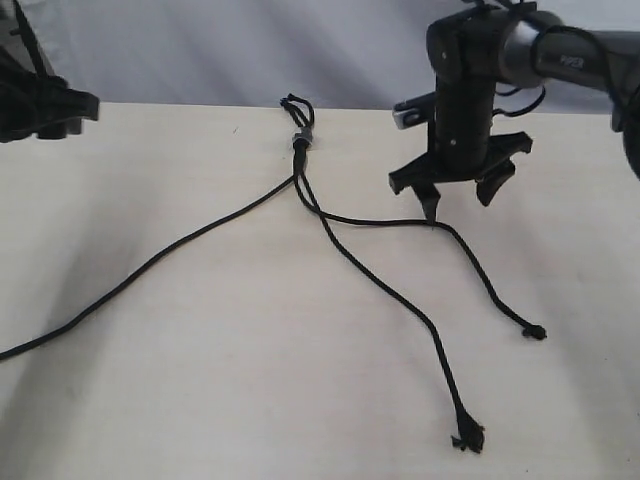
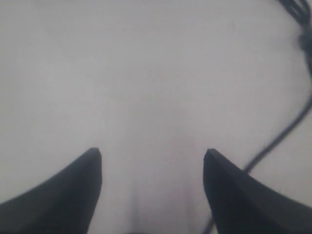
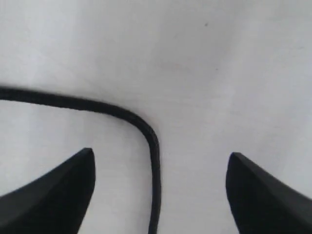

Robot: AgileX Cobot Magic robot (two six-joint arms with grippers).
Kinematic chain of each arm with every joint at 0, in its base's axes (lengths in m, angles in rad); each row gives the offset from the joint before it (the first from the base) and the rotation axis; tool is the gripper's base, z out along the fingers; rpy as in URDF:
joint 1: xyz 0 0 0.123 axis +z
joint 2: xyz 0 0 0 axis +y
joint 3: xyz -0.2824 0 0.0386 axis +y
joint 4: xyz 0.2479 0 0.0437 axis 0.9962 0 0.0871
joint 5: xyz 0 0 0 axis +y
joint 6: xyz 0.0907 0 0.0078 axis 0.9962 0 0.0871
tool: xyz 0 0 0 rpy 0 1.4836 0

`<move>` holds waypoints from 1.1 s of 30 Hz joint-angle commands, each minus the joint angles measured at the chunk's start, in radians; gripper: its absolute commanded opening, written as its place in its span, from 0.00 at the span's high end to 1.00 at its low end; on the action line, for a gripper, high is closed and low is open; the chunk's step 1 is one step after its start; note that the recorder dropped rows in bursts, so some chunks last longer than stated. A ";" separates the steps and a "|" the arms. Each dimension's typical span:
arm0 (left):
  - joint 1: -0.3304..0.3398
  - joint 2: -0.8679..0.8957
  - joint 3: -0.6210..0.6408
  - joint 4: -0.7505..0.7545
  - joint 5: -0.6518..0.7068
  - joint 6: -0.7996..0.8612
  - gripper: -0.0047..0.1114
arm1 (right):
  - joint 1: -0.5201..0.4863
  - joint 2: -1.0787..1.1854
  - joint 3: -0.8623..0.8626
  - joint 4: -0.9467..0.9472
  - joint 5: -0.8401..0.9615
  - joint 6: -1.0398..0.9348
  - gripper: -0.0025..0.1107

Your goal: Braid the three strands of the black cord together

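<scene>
Thin black braided cord [image 1: 300,140] lies unbraided on the pale cream counter [image 1: 200,400]. Its knotted loop with grey band [image 1: 299,128] sits near the far edge, centre. The strands fan out from there: left strand [image 1: 150,265] runs off the left side, middle strand [image 1: 400,300] ends in a frayed knot near the front, right strand [image 1: 470,255] bends between the right fingers [image 3: 58,190]. Right fingers wide open, gripping nothing. Left fingers [image 2: 68,195] far left, part open, empty.

The black cord [image 1: 299,143] reads as matt braided fibre, frayed at ends; the surface [image 1: 200,380] is pale, matt, faintly wood-grained.
</scene>
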State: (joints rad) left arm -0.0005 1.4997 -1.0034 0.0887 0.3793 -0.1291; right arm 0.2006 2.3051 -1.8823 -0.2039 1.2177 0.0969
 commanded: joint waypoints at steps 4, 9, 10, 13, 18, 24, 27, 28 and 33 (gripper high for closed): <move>-0.347 0.030 -0.061 -0.152 0.047 0.129 0.46 | -0.113 -0.265 -0.012 -0.012 0.003 -0.012 0.74; -0.580 0.183 -0.135 -0.152 0.079 0.129 0.46 | -0.223 -0.363 -0.012 -0.010 0.003 0.017 0.98; -0.621 0.223 -0.163 -0.152 0.093 0.129 0.46 | -0.242 -0.370 -0.012 -0.008 0.003 0.017 0.98; -0.715 0.340 -0.278 -0.152 0.187 0.102 0.46 | -0.278 -0.383 0.010 -0.004 0.003 0.017 0.98; -0.801 0.522 -0.508 -0.152 0.351 0.011 0.46 | -0.289 -0.381 0.097 -0.011 0.003 -0.042 0.98; -0.843 0.701 -0.768 -0.152 0.508 -0.101 0.46 | -0.291 -0.381 0.166 -0.034 -0.035 -0.043 0.98; -0.861 0.770 -0.863 -0.152 0.563 -0.111 0.46 | -0.291 -0.381 0.166 -0.034 -0.038 -0.043 0.98; -0.863 0.788 -0.885 -0.150 0.576 -0.125 0.46 | -0.291 -0.381 0.166 -0.034 -0.038 -0.043 0.98; -0.867 0.887 -0.983 -0.146 0.671 -0.151 0.46 | -0.291 -0.381 0.166 -0.032 -0.036 -0.043 0.98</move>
State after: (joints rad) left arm -0.8606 2.3446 -1.9438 -0.0607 0.9874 -0.2584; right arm -0.0840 1.9287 -1.7196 -0.2244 1.1874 0.0591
